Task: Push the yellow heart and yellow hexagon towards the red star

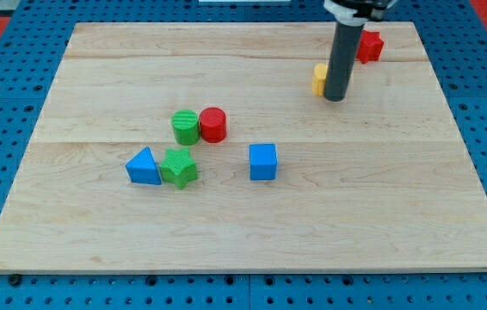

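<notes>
The red star (370,46) lies near the view's top right of the wooden board (243,215), partly hidden behind the rod. A yellow block (319,78) sits just left of the rod and touches it; the rod covers most of it, so I cannot make out its shape. Only one yellow block shows. My tip (335,97) rests on the board right beside the yellow block, below and to the left of the red star.
A green cylinder (185,127) and a red cylinder (213,124) stand side by side at mid-left. Below them lie a blue triangle (144,166), a green star-like block (178,167) and a blue cube (262,161). A blue pegboard (3,103) surrounds the board.
</notes>
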{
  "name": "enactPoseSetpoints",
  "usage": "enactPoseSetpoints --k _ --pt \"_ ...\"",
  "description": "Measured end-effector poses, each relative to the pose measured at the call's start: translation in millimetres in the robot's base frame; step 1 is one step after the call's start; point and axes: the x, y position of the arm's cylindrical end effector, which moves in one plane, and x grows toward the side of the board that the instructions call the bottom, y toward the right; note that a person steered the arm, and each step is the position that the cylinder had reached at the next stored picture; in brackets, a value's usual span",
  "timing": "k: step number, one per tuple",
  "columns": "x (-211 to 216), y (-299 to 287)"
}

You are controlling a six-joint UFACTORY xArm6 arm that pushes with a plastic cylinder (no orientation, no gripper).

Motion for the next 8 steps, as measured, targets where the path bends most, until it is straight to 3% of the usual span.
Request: enactPoseSetpoints --k 1,3,4,5,6,8 --pt "-13 19" --pt "-45 0" --pt "-23 20" --pt "1 -24" --pt "-7 -72" --pt "-39 -26"
